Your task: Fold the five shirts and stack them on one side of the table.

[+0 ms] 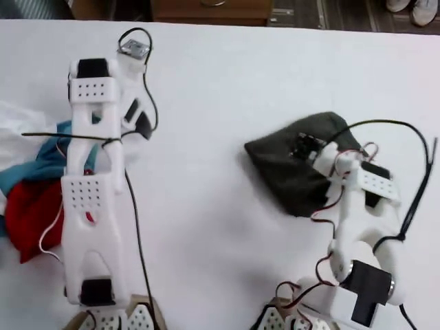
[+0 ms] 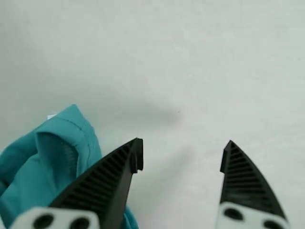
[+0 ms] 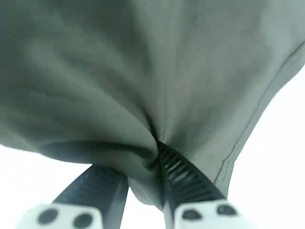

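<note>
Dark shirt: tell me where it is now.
In the high view the dark shirt lies bunched right of centre on the table, pinched in the right gripper.

No text, number or sign can be read in any of the views. At the edge of the teal shirt (image 2: 52, 162) there is a small white piece (image 2: 51, 116). It is too small to tell whether it carries any print.
</note>
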